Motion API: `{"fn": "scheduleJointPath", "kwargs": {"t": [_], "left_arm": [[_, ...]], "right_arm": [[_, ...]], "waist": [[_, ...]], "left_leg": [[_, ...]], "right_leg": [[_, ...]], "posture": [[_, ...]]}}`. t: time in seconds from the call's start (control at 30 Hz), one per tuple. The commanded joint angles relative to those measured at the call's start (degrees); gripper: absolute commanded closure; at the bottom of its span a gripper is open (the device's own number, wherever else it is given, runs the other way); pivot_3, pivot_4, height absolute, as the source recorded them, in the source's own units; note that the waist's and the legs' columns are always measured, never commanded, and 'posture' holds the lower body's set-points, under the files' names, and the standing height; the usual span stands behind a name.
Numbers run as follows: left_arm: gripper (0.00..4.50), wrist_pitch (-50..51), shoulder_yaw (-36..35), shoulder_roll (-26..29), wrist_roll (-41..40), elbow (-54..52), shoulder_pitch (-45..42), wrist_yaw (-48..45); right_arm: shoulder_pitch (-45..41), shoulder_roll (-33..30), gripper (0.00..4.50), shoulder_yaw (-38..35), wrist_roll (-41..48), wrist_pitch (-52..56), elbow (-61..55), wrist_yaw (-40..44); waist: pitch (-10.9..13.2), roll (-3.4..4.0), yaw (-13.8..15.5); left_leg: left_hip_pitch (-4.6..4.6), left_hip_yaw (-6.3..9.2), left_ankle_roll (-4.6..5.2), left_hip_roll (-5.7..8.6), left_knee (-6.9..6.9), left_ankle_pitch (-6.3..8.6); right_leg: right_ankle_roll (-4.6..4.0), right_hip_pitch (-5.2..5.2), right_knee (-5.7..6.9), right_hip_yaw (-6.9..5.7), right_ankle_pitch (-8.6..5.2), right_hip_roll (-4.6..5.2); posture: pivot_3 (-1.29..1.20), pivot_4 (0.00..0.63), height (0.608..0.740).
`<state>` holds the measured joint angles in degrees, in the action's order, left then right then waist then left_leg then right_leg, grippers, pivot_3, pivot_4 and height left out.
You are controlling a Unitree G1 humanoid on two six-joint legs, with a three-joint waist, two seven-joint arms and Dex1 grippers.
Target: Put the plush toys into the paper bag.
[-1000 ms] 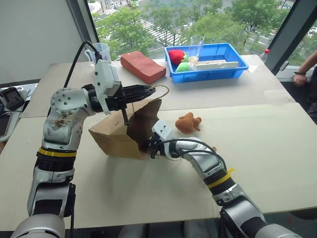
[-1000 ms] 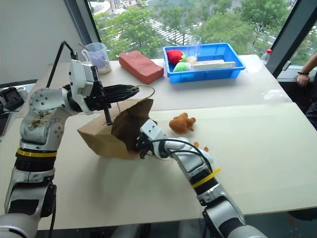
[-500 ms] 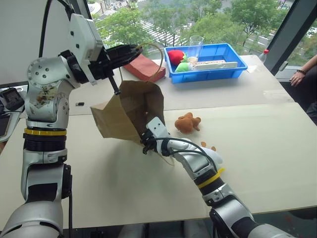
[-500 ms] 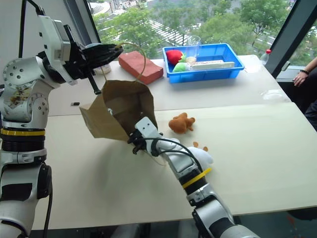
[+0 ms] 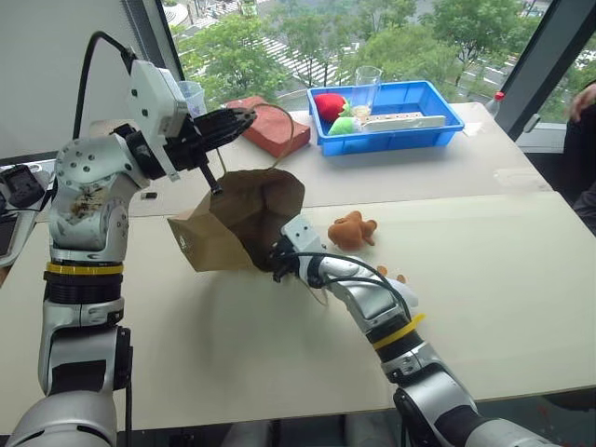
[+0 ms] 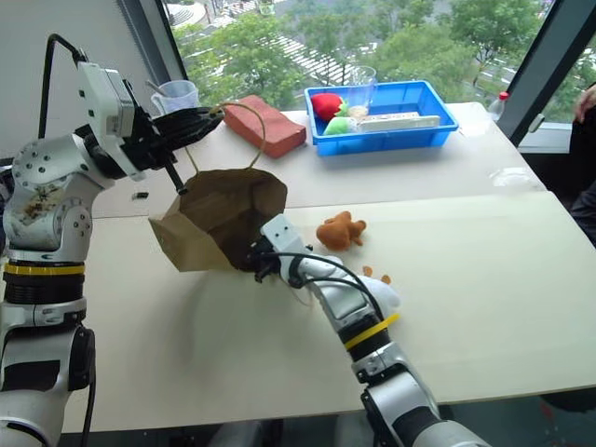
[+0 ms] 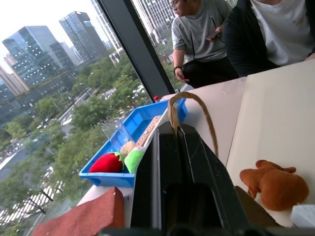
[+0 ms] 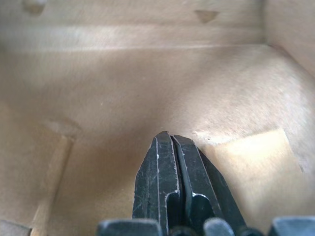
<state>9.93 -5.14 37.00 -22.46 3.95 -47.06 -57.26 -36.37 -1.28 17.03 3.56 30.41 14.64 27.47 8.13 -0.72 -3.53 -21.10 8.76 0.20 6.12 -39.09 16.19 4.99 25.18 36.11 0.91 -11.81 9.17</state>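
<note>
Since a second ago, I am raising my left hand [image 5: 244, 115], pinching the cord handle [image 6: 244, 126] and tipping the plain brown kraft paper bag [image 5: 233, 223] open. My right hand [image 8: 174, 164], fingers pressed together, is inside. Fuzzy orange-brown plush toy [image 5: 354, 230] is lying on the pale tabletop [image 5: 484, 270] beyond. No writing legible.

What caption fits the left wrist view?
Left gripper pinching the paper bag's cord handle, orange-brown plush toy on the table beyond.

Left arm raised, elbow bent, left tool [image 5: 244, 115] pointing right and slightly upward, fingers pressed together. Right arm extended forward and inward, low, right tool [image 8: 173, 142] angled slightly downward, fingers pressed flat together.
</note>
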Motion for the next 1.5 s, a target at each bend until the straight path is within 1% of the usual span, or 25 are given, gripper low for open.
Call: {"fn": "scheduleJointPath", "kwargs": {"t": [0.03,0.17,0.27,0.3,0.33,0.37,0.4,0.47,0.6,0.63,0.7,0.73,0.77,0.8,0.87,0.93,1.0,1.1,1.23,1.33,1.47,1.5], "left_arm": [[4.5,-0.73,0.67,0.54,-0.15,-3.04,0.42,-1.36],[4.5,-1.31,1.8,0.17,-0.13,-3.36,1.66,-2.93],[4.5,-1.75,2.56,-0.36,-0.02,-3.26,2.03,-3.69],[4.5,-1.81,2.71,-0.5,-0.01,-3.24,2.09,-3.8],[4.5,-2.01,2.9,-0.6,0.08,-3.18,2.18,-4.02],[4.5,-2.15,3.04,-0.67,0.15,-3.15,2.29,-4.17],[4.5,-2.29,3.13,-0.74,0.16,-3.04,2.36,-4.31],[4.5,-2.6,3.25,-0.85,0.19,-2.98,2.68,-4.46],[4.5,-2.88,3.42,-1.16,0.05,-3.42,3.69,-4.74],[4.5,-2.84,3.45,-1.32,-0.06,-3.65,3.81,-4.75],[4.5,-2.68,3.48,-1.64,-0.37,-3.92,3.83,-4.77],[4.5,-2.69,3.49,-1.78,-0.49,-3.95,3.82,-4.88],[4.5,-2.68,3.53,-1.9,-0.62,-4.04,3.84,-5.07],[4.5,-2.69,3.56,-2.0,-0.66,-4.04,3.8,-5.21],[4.5,-2.74,3.64,-2.14,-0.75,-4.06,3.76,-5.57],[4.5,-2.69,3.78,-2.3,-1.02,-4.16,3.43,-6.12],[4.5,-2.64,3.82,-2.49,-1.04,-4.17,3.22,-6.42],[4.5,-1.79,4.11,-2.39,-1.57,-5.24,3.21,-7.33],[4.5,0.67,4.43,-1.62,-2.85,-7.82,3.93,-8.88],[4.5,2.07,4.39,-1.42,-3.59,-8.71,4.08,-9.34],[4.5,2.61,4.15,-1.48,-3.56,-8.62,4.01,-9.24],[4.5,2.69,4.09,-1.5,-3.49,-8.62,4.07,-9.17]], "right_arm": [[-0.3,0.34,4.47,-1.67,3.17,-0.54,-6.94,2.81],[-0.49,-1.32,4.47,-4.12,6.32,1.15,-14.21,5.05],[-0.38,-3.71,3.6,-7.38,10.8,4.65,-21.06,6.98],[-0.27,-4.6,3.21,-8.06,12.05,5.8,-23.04,7.59],[-0.18,-5.81,2.92,-9.11,13.58,7.43,-25.45,8.07],[-0.08,-7.33,2.5,-10.7,15.76,9.68,-28.3,8.66],[0.02,-8.82,2.21,-12.22,17.84,11.8,-30.82,9.15],[0.49,-12.13,1.51,-15.33,21.96,15.76,-35.71,10.05],[3.08,-20.87,0.14,-22.31,30.71,24.63,-43.87,11.64],[4.22,-23.17,0.03,-23.68,31.87,26.36,-44.9,11.67],[7.38,-28.29,0.03,-25.53,32.35,28.18,-46.01,12.11],[9.93,-31.83,0.03,-25.6,31.51,28.04,-46.19,13.12],[13.39,-36.03,0.03,-25.09,29.27,25.99,-46.0,14.64],[15.7,-38.94,0.03,-24.6,27.89,24.29,-45.75,15.6],[20.13,-43.63,0.03,-24.29,25.39,21.1,-44.39,16.84],[26.68,-48.33,0.03,-23.38,21.85,17.65,-40.64,18.75],[29.55,-49.85,0.03,-22.62,21.28,15.71,-39.25,20.24],[30.95,-49.04,0.03,-21.54,22.3,16.55,-39.17,20.19],[31.85,-48.82,0.03,-21.23,22.83,18.07,-39.76,19.46],[31.53,-48.71,0.86,-21.74,23.26,18.27,-39.53,19.21],[30.44,-48.31,2.19,-22.99,25.05,18.68,-39.88,19.48],[29.94,-48.35,2.58,-23.52,26.07,19.09,-40.22,19.8]], "waist": [[0.0,0.0,-0.18],[0.0,0.0,-0.4],[0.0,0.0,-0.32],[0.0,0.0,-0.2],[0.0,0.0,-0.13],[0.0,0.0,-0.09],[0.0,0.0,-0.04],[0.0,0.0,0.12],[0.0,-0.01,0.9],[0.0,-0.01,1.01],[0.01,-0.02,1.21],[0.02,-0.03,1.31],[0.02,-0.03,1.59],[0.02,-0.04,1.94],[0.03,-0.06,2.5],[0.04,-0.07,2.73],[0.05,-0.1,2.76],[0.07,-0.12,2.45],[0.07,-0.12,2.78],[0.07,-0.12,3.0],[0.07,-0.13,3.12],[0.07,-0.13,3.1]], "left_leg": [[0.0,0.0,0.0,0.0,0.01,0.0],[-0.01,0.0,0.0,-0.01,0.09,0.0],[-0.01,0.0,0.0,-0.01,0.09,0.0],[-0.02,0.0,0.0,0.0,0.08,0.0],[-0.03,0.0,0.0,-0.01,0.08,0.0],[-0.03,0.0,0.0,0.0,0.08,0.0],[-0.03,0.0,0.01,0.0,0.08,0.0],[-0.04,-0.01,0.02,0.0,0.09,0.01],[-0.05,-0.03,0.05,0.02,0.1,0.03],[-0.05,-0.04,0.07,0.02,0.1,0.04],[-0.05,-0.09,0.08,0.01,0.09,0.05],[-0.06,-0.1,0.1,0.02,0.09,0.06],[-0.06,-0.13,0.13,0.02,0.06,0.07],[-0.07,-0.17,0.17,0.05,0.04,0.1],[-0.07,-0.29,0.22,0.06,0.0,0.13],[-0.07,-0.5,0.24,0.05,-0.06,0.14],[-0.05,-0.88,0.26,0.03,-0.09,0.15],[0.04,-1.08,0.27,-0.07,-0.12,0.15],[0.08,-1.07,0.33,-0.08,-0.2,0.19],[0.07,-1.06,0.35,-0.08,-0.24,0.2],[0.07,-1.06,0.35,-0.08,-0.25,0.2],[0.06,-1.05,0.35,-0.08,-0.25,0.2]], "right_leg": [[0.0,0.01,-0.01,0.0,0.0,0.0],[0.0,0.07,0.0,0.0,0.0,-0.03],[0.0,0.07,-0.01,-0.01,0.0,-0.02],[0.0,0.06,-0.02,-0.01,0.0,-0.02],[0.0,0.06,-0.02,-0.02,0.0,-0.01],[0.0,0.06,-0.03,-0.02,0.0,-0.01],[0.0,0.06,-0.04,-0.02,0.0,0.0],[0.0,0.05,-0.05,-0.03,0.0,0.0],[0.0,0.04,-0.11,-0.04,0.0,0.0],[0.0,0.02,-0.13,-0.04,0.0,0.0],[0.0,0.01,-0.15,-0.03,0.0,0.0],[0.0,-0.01,-0.17,-0.03,0.0,0.02],[0.0,-0.03,-0.18,-0.03,0.0,0.03],[0.0,-0.05,-0.22,-0.03,0.0,0.06],[0.01,-0.06,-0.26,-0.03,0.0,0.08],[0.01,-0.06,-0.27,-0.01,0.0,0.09],[0.01,-0.12,-0.29,-0.01,0.0,0.09],[-0.02,-0.11,-0.34,0.05,0.02,0.1],[-0.04,-0.14,-0.4,0.09,0.03,0.12],[-0.03,-0.15,-0.4,0.09,0.03,0.13],[-0.03,-0.16,-0.41,0.07,0.03,0.13],[-0.03,-0.16,-0.41,0.07,0.03,0.12]], "posture": [[0.0,0.15,0.74],[0.0,0.15,0.74],[0.0,0.15,0.74],[0.0,0.15,0.74],[0.0,0.15,0.74],[0.0,0.15,0.74],[0.0,0.15,0.74],[0.0,0.15,0.74],[0.0,0.15,0.74],[0.0,0.15,0.74],[0.0,0.15,0.74],[0.0,0.15,0.74],[0.0,0.15,0.74],[0.0,0.15,0.74],[0.0,0.15,0.74],[0.0,0.15,0.74],[0.0,0.15,0.74],[0.0,0.15,0.74],[0.0,0.15,0.74],[0.0,0.15,0.74],[0.0,0.15,0.74],[0.0,0.15,0.74]]}}
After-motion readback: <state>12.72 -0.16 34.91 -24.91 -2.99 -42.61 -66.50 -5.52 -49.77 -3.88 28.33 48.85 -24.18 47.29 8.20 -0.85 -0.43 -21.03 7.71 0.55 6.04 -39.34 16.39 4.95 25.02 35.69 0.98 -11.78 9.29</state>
